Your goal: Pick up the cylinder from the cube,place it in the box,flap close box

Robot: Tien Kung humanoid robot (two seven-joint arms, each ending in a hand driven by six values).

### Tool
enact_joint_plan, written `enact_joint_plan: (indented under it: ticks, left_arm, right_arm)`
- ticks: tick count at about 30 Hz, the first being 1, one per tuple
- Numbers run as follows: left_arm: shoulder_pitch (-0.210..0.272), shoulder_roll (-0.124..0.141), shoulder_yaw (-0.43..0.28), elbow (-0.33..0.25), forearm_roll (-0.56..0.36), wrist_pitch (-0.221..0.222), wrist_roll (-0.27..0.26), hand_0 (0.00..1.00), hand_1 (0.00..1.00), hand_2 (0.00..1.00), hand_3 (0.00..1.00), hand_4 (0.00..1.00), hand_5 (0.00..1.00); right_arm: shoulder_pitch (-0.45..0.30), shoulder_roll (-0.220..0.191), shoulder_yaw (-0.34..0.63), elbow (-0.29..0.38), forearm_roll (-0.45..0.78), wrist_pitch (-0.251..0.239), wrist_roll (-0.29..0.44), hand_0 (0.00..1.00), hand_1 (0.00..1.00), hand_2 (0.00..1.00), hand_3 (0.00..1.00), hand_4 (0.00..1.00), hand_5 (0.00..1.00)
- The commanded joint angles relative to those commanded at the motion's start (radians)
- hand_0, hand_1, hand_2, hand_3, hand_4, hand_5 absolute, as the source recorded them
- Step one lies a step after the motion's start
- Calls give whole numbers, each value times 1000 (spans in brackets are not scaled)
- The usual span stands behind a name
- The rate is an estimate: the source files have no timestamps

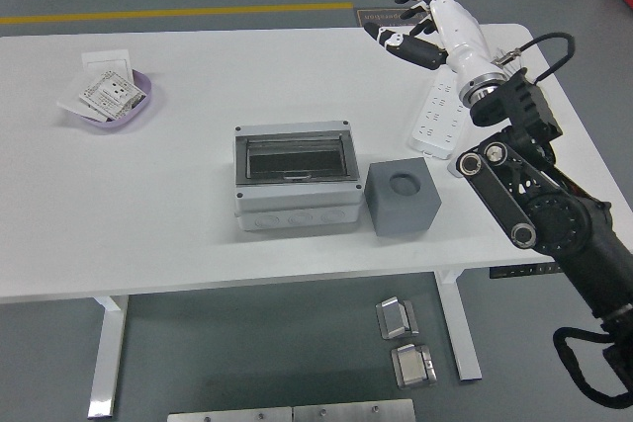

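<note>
A grey box (295, 177) with a dark see-through lid sits at the table's middle; the lid lies shut over it. A grey cube (402, 198) stands just right of it, its round top hole empty. No cylinder shows. My right hand (410, 22), white with black fingertips, is raised over the table's far right part, well away from box and cube. Its fingers are spread and hold nothing. My left arm is out of view.
A purple bowl (139, 111) with white cards sits at the far left. A white power strip (438, 117) and its cable lie at the right, under my right forearm. Metal blocks (398, 318) lie on the floor below the table.
</note>
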Motion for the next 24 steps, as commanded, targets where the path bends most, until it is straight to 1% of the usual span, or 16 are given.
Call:
enact_joint_plan:
  ticks: [1, 2, 4, 7, 9, 11, 13, 14, 24]
  left_arm:
    - [0, 0, 1, 0, -1, 0, 0, 690, 685, 609, 709, 707, 439]
    - [0, 0, 3, 0, -3, 0, 0, 690, 685, 609, 709, 707, 439]
    - [0, -1, 5, 0, -4, -1, 1, 690, 685, 609, 709, 707, 439]
    - [1, 1, 5, 0, -4, -1, 2, 690, 685, 609, 709, 707, 439]
    - [3, 2, 3, 0, -1, -1, 3, 690, 684, 609, 708, 707, 440]
    - [4, 4, 1, 0, 1, -1, 4, 690, 684, 609, 708, 707, 440]
    - [4, 5, 0, 0, 3, -1, 4, 690, 684, 609, 708, 707, 440]
    - [4, 6, 1, 0, 3, -1, 4, 689, 685, 609, 708, 706, 441]
    - [2, 7, 1, 0, 3, -2, 5, 690, 685, 610, 709, 706, 441]
  right_arm:
    - [4, 19, -7, -6, -26, 1, -8, 686, 650, 667, 725, 927, 710]
    - [7, 44, -18, -12, -61, 3, -18, 686, 650, 667, 725, 927, 710]
    - [13, 75, -37, -18, -113, 8, -33, 686, 650, 667, 725, 927, 710]
    - [24, 75, -76, -23, -189, 15, -47, 686, 650, 667, 725, 927, 710]
    - [33, 75, -105, -24, -231, 17, -52, 688, 652, 668, 731, 907, 707]
    - [40, 75, -130, -23, -257, 18, -55, 688, 652, 668, 731, 907, 707]
    - [47, 75, -157, -21, -257, 20, -55, 688, 652, 668, 731, 907, 707]
    - [49, 75, -167, -20, -257, 21, -56, 694, 654, 667, 731, 879, 688]
    - [54, 75, -268, -20, -257, 22, -57, 698, 654, 669, 730, 873, 687]
